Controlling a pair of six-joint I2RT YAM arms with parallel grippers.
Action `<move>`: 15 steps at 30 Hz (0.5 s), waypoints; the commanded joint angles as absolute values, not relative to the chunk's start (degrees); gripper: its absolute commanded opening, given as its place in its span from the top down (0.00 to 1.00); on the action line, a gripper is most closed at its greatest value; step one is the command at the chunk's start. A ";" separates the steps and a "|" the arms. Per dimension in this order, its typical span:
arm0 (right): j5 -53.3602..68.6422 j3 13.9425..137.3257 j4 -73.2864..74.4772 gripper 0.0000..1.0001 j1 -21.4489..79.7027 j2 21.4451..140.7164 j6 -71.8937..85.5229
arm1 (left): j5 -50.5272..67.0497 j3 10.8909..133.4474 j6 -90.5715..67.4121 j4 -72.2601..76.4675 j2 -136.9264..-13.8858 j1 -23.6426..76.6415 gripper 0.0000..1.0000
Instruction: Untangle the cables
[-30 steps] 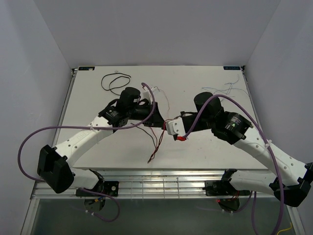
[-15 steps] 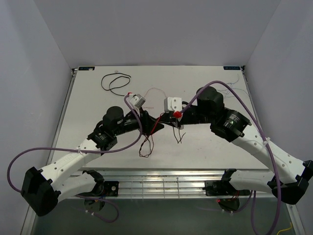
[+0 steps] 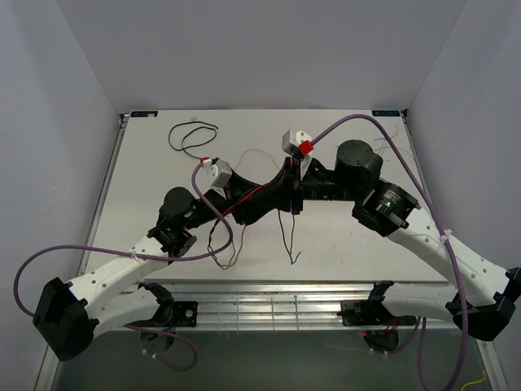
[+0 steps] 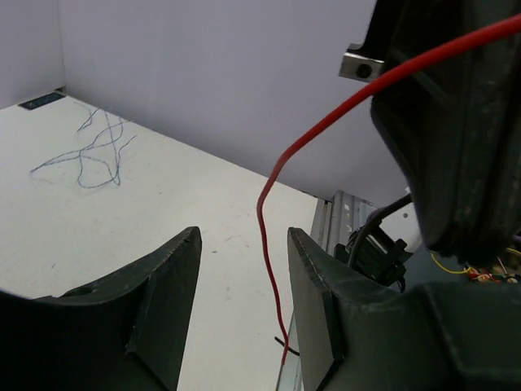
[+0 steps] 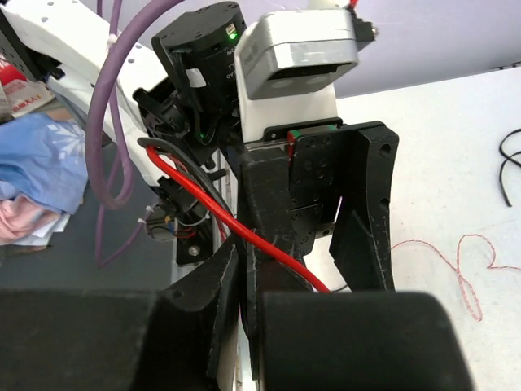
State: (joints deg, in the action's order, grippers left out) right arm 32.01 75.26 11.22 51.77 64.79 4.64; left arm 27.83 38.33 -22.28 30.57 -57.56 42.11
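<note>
My right gripper (image 3: pixel 291 195) is raised over the table's middle and shut on a red cable (image 3: pixel 244 204). That cable slants down left, and thin black wires (image 3: pixel 293 240) hang below the gripper. In the right wrist view the red cable (image 5: pixel 212 208) crosses my closed right gripper (image 5: pixel 244 261). My left gripper (image 3: pixel 264 198) is open, close beside the right one. In the left wrist view the red cable (image 4: pixel 269 220) hangs beyond the gap of my left gripper (image 4: pixel 244 252), untouched. A black cable (image 3: pixel 189 134) lies looped at the far left. A pale pink cable (image 3: pixel 252 153) lies behind the grippers. A blue-grey cable (image 3: pixel 383 147) lies at the far right.
The white table (image 3: pixel 163 179) is walled in by pale panels on three sides. A metal rail (image 3: pixel 260 305) runs along its near edge. The arms' purple hoses (image 3: pixel 220 220) loop near the grippers. The left wrist view shows the blue-grey cable (image 4: pixel 89 151) on the table.
My right gripper has risen and moved toward the far side, lifting the red cable and the black wires higher. My left gripper has risen and turned, and now faces the right one.
</note>
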 commanded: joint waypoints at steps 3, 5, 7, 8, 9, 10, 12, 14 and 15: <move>31.64 74.53 4.75 0.92 51.33 62.40 11.51 | 34.19 35.69 -24.08 41.38 -56.25 42.80 0.42; 31.81 73.74 2.04 0.92 51.15 62.23 12.91 | 34.54 34.90 -25.83 45.60 -56.51 43.15 0.42; 32.87 72.61 -0.08 0.92 50.98 62.31 15.46 | 32.97 34.11 -26.45 48.76 -57.30 43.94 0.41; 33.31 72.08 -2.18 0.92 50.89 62.31 16.51 | 32.61 34.01 -26.54 49.82 -57.74 44.12 0.41; 34.35 71.55 -4.81 0.92 50.89 62.40 18.35 | 32.17 34.01 -26.63 50.62 -58.18 44.73 0.41; 34.71 70.76 -5.79 0.92 50.80 62.58 19.33 | 31.91 34.54 -26.54 51.93 -59.40 45.00 0.39; 35.59 70.23 -8.07 0.92 50.71 63.02 20.82 | 31.64 35.24 -26.19 53.08 -60.73 45.70 0.39; 36.03 69.00 -10.01 0.92 50.63 63.37 23.19 | 31.12 36.47 -25.84 54.49 -62.48 46.31 0.33; 36.73 68.56 -12.11 0.92 50.63 63.54 23.90 | 30.50 36.82 -25.67 54.84 -63.01 46.49 0.33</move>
